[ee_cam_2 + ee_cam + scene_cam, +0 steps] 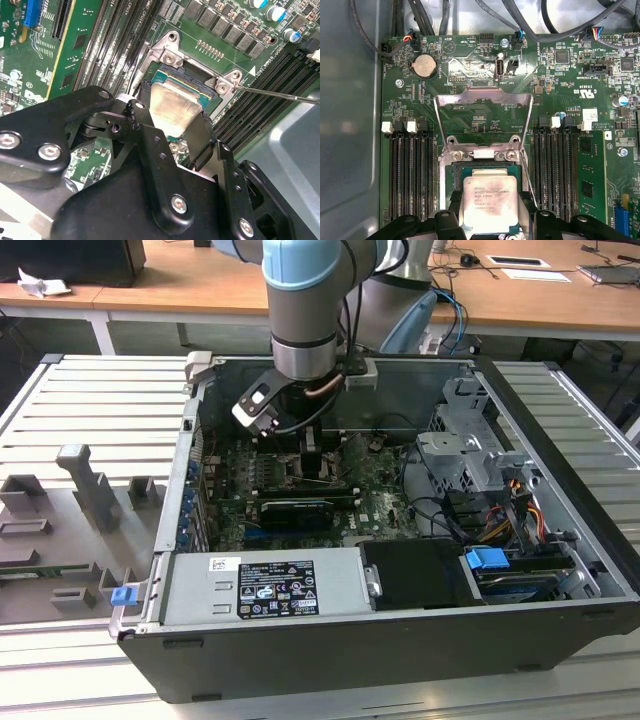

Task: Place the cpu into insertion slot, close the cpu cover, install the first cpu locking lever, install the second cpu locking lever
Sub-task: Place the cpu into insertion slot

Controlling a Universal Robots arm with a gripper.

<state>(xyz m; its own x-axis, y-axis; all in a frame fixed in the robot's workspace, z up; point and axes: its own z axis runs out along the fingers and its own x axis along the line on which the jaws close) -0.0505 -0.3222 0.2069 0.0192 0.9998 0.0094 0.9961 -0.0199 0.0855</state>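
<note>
surface: the whole thing sits on a slatted aluminium table [90, 400], pale grey, ribs running across it
room: wooden desks [200, 285] along the back with some bits and cables on them, looks like a lab bench setup
on the table: an open black computer case [400, 660] lying on its side, and grey plastic fixtures [85, 485] toward the exterior view's left
inside the case: power supply [270, 585] with a label along the near wall, metal drive cage [465, 450] and a blue connector [488, 562] toward the exterior view's right
arm: the robot arm [305, 310] comes straight down into the case over the green motherboard [480, 60]
gripper: the gripper [490, 200] has its black fingers [202, 135] clenched on two opposite edges of the chip
cpu: the cpu [487, 195] is right at the insertion slot [452, 175], silver top facing up, between the banks of long black memory slots [410, 170]
cpu cover: the cpu cover [482, 95] is swung open, standing up off its hinge edge so the board shows through its window
lever: a thin metal lever rod [280, 95] pokes out sideways from one socket corner, not latched down
hard to make out: can't tell if the chip is fully seated or just resting on the socket
hidden: the gripper body covers the chip's near edge in both wrist views, and in the exterior view the wrist stands in front of the socket
cut off: the cables [530, 20] past the board's edge run out of frame
</note>
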